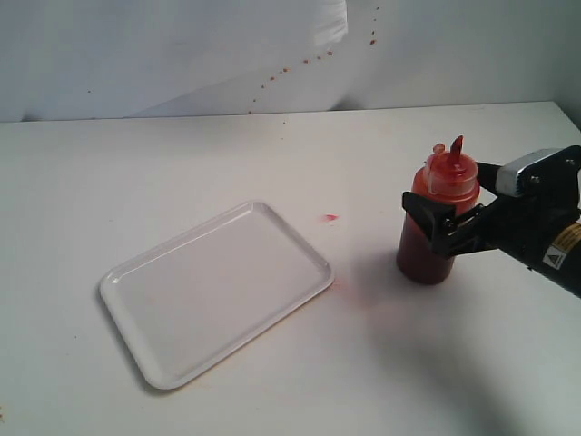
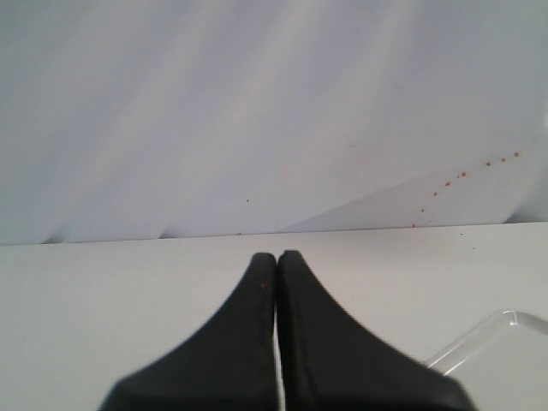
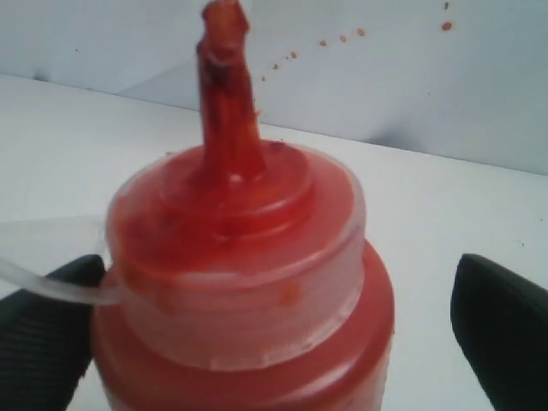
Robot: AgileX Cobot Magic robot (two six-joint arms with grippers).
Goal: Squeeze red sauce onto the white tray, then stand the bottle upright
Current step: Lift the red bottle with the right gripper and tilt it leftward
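While straddling bottle (image 1: 434,238) just under cap (image 1: 451,179), right hand (image 1: 454,195) open, not clamped. Exterior view: bottle upright on surface (image 1: 182,163), apart from white tray (image 1: 213,291), on its right; tray looks unmarked. Left wrist view: left hand (image 2: 276,265) closed tight, holding nothing; tray corner at frame edge. Right wrist view: one finger (image 3: 43,342) just beside bottle, other well clear. Likely light, soft-walled, sauce-smeared near nozzle (image 3: 227,103), so slippery; best gripped mid-body, below cap.

A bare robot test bench: plain white tabletop (image 1: 109,182), creased white backdrop sheet (image 1: 136,54) flecked with red spatter (image 1: 306,61).
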